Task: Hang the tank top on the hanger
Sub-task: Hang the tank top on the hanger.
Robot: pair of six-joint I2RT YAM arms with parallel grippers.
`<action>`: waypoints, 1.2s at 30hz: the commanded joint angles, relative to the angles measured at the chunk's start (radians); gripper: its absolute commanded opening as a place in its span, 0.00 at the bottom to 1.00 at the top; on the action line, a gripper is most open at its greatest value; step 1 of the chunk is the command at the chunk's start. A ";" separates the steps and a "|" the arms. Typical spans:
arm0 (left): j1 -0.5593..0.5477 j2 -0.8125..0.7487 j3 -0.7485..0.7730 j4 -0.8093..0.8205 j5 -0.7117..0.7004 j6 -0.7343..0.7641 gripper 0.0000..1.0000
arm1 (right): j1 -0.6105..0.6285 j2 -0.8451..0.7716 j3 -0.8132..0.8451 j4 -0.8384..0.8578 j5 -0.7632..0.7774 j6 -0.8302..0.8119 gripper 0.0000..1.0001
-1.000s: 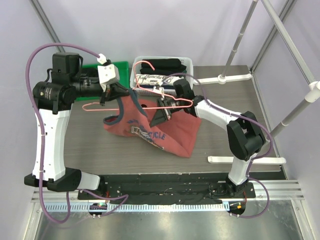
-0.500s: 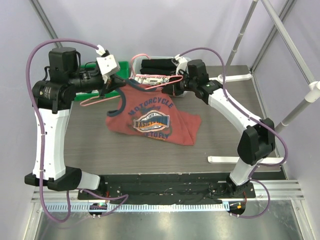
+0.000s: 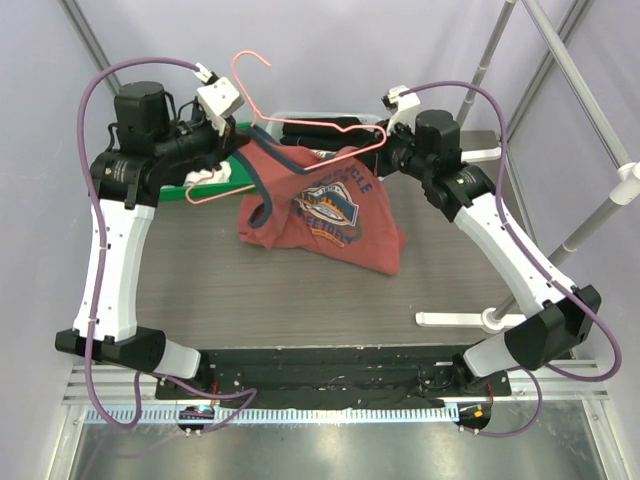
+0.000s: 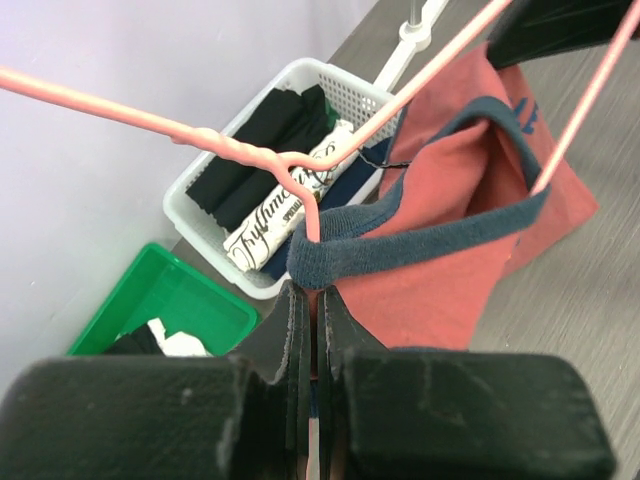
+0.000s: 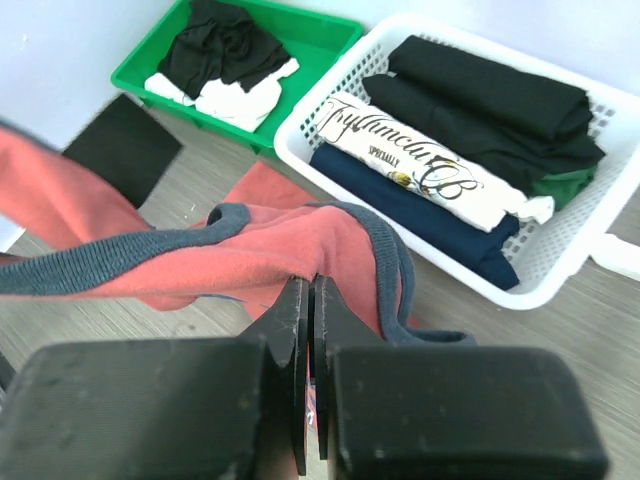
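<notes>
The pink wire hanger (image 3: 320,127) is held up over the back of the table, its hook pointing up. The rust-red tank top (image 3: 325,205) hangs below it, chest graphic facing up, its lower part resting on the table. My left gripper (image 3: 240,143) is shut at the shirt's left shoulder. In the left wrist view its jaws (image 4: 315,295) pinch the hanger (image 4: 240,145) wire where it runs under the navy trim of the tank top (image 4: 440,290). My right gripper (image 3: 388,152) is shut at the right shoulder. There its jaws (image 5: 312,285) clamp the tank top (image 5: 250,250) fabric.
A white basket (image 5: 545,290) of folded black, navy and white printed clothes stands at the back, also in the left wrist view (image 4: 185,190). A green tray (image 3: 215,175) with cloths sits left of it. A metal rack pole (image 3: 590,215) and its white base bar (image 3: 490,318) stand on the right.
The right arm has risen and the arms have spread apart, lifting the hanger and the tank top. The right gripper moved up and to the right. The shirt now hangs stretched between the grippers.
</notes>
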 commanded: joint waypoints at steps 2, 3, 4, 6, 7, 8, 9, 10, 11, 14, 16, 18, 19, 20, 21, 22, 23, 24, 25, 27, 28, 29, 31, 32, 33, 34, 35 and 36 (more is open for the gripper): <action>0.003 -0.003 -0.003 0.142 -0.036 -0.091 0.00 | 0.001 -0.044 -0.096 0.049 0.060 -0.030 0.01; 0.003 -0.004 -0.010 0.150 -0.043 -0.098 0.00 | 0.010 -0.044 -0.115 0.059 0.060 -0.037 0.01; 0.003 -0.005 -0.015 0.161 -0.061 -0.100 0.00 | 0.013 -0.045 -0.159 0.074 0.048 -0.054 0.01; 0.001 -0.006 -0.027 0.178 -0.085 -0.111 0.00 | 0.024 -0.074 -0.216 0.109 0.017 -0.076 0.01; 0.001 -0.005 -0.038 0.182 -0.095 -0.112 0.00 | 0.030 -0.081 -0.249 0.118 -0.041 -0.094 0.01; 0.001 -0.003 -0.043 0.193 -0.116 -0.112 0.00 | 0.030 -0.085 -0.260 0.112 -0.091 -0.103 0.03; 0.001 -0.004 -0.047 0.199 -0.122 -0.112 0.00 | 0.030 -0.099 -0.271 0.102 -0.137 -0.107 0.05; 0.001 -0.005 -0.052 0.202 -0.125 -0.109 0.00 | 0.031 -0.108 -0.294 0.089 -0.252 -0.113 0.12; 0.001 -0.001 -0.053 0.202 -0.129 -0.105 0.00 | 0.034 -0.117 -0.300 0.071 -0.314 -0.163 0.18; 0.000 0.002 -0.055 0.202 -0.124 -0.091 0.00 | 0.043 -0.136 -0.293 -0.059 -0.545 -0.278 0.52; 0.000 0.002 -0.058 0.195 -0.116 -0.074 0.00 | 0.050 -0.144 -0.267 -0.160 -0.599 -0.315 0.67; 0.000 -0.003 -0.064 0.181 -0.095 -0.060 0.00 | 0.047 -0.147 -0.250 -0.214 -0.636 -0.353 0.77; 0.000 -0.004 -0.067 0.170 -0.084 -0.039 0.00 | 0.047 -0.150 -0.247 -0.227 -0.630 -0.351 0.78; 0.000 -0.011 -0.075 0.164 -0.078 -0.026 0.00 | 0.033 -0.157 -0.248 -0.216 -0.589 -0.337 0.79; 0.000 -0.012 -0.078 0.161 -0.075 -0.025 0.00 | 0.015 -0.160 -0.250 -0.193 -0.581 -0.277 0.79; 0.000 -0.017 -0.082 0.159 -0.076 -0.022 0.00 | -0.011 -0.162 -0.256 -0.131 -0.572 -0.237 0.79; 0.000 -0.021 -0.086 0.159 -0.078 -0.022 0.00 | -0.056 -0.162 -0.256 -0.095 -0.540 -0.155 0.79; 0.000 -0.023 -0.086 0.159 -0.089 -0.022 0.00 | -0.083 -0.162 -0.253 -0.048 -0.535 -0.125 0.79; 0.000 -0.024 -0.086 0.162 -0.098 -0.023 0.00 | -0.099 -0.163 -0.250 -0.021 -0.508 -0.107 0.79; 0.000 -0.029 -0.086 0.170 -0.127 -0.031 0.00 | -0.110 -0.154 -0.227 -0.021 -0.319 -0.065 0.79; 0.000 -0.031 -0.084 0.161 -0.138 -0.023 0.00 | -0.111 -0.145 -0.193 -0.029 -0.238 -0.055 0.79; 0.000 -0.031 -0.083 0.155 -0.139 -0.003 0.00 | -0.114 -0.113 -0.172 -0.045 -0.200 -0.056 0.79; 0.000 -0.034 -0.072 0.126 -0.121 0.024 0.00 | -0.114 -0.075 -0.101 -0.096 -0.094 -0.053 0.80; 0.000 -0.035 -0.069 0.103 -0.095 0.043 0.00 | -0.114 -0.050 -0.086 -0.104 -0.086 -0.057 0.80; 0.000 -0.037 -0.067 0.092 -0.078 0.047 0.00 | -0.114 -0.042 -0.077 -0.102 -0.086 -0.070 0.80; 0.000 -0.041 -0.058 0.080 -0.058 0.058 0.00 | -0.116 -0.038 -0.067 -0.098 -0.077 -0.061 0.80; 0.000 -0.041 -0.056 0.063 -0.034 0.066 0.00 | -0.114 -0.030 -0.061 -0.096 -0.072 -0.058 0.80; 0.000 -0.044 -0.053 0.057 -0.026 0.070 0.00 | -0.114 -0.019 -0.058 -0.090 -0.054 -0.048 0.80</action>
